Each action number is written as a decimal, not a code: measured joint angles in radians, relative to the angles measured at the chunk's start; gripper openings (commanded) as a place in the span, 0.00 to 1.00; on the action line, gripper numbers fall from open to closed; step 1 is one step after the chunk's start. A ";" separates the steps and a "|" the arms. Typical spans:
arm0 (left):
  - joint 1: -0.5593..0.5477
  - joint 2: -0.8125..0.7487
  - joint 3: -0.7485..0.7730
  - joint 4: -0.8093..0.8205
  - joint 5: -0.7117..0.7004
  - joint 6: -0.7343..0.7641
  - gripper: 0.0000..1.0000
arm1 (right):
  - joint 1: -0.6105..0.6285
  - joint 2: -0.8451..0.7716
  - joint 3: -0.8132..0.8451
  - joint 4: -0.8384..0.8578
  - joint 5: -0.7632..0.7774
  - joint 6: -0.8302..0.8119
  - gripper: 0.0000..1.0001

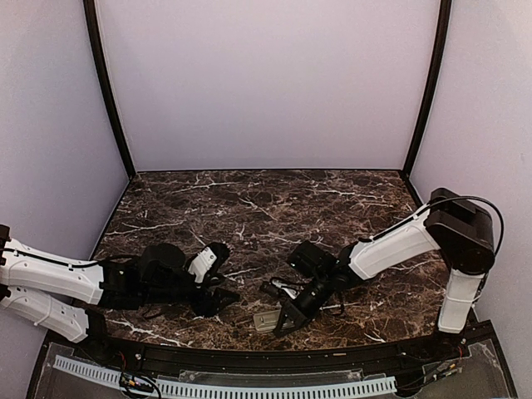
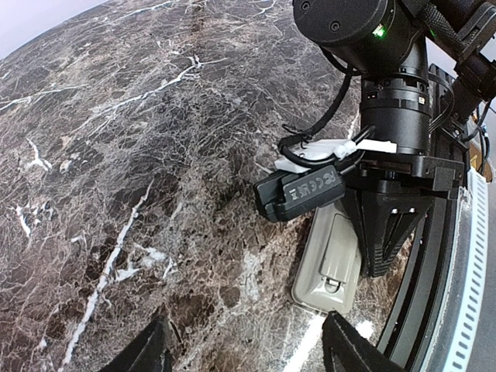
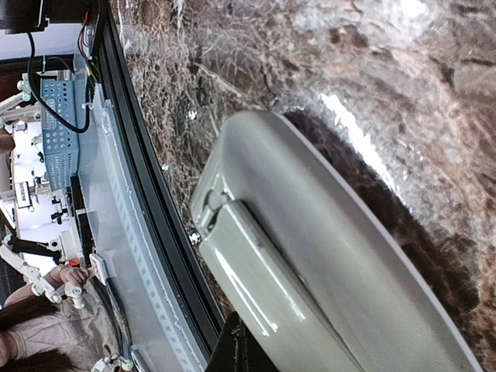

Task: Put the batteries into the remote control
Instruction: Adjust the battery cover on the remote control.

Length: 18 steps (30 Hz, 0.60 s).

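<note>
The remote control (image 1: 268, 320) lies face down near the table's front edge, with its greyish-beige back up (image 2: 329, 260). A cover panel (image 3: 271, 287) sits closed on that back. My right gripper (image 1: 288, 318) is shut, and its black fingers (image 2: 387, 225) come down together against the remote's right side. One fingertip (image 3: 242, 353) touches the cover's edge. My left gripper (image 2: 248, 349) is open just left of the remote (image 1: 223, 298), its right tip close to the remote's near end, nothing between the fingers. No batteries are in view.
The black front rail (image 1: 249, 353) and a white perforated strip (image 1: 249, 386) run just in front of the remote. A black tagged cable bundle (image 2: 298, 194) hangs off the right wrist over the remote's far end. Lilac walls close the back and sides.
</note>
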 measured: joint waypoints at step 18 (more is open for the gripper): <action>-0.020 0.264 0.139 -0.011 0.064 0.127 0.67 | -0.073 -0.223 0.100 -0.159 0.169 -0.006 0.15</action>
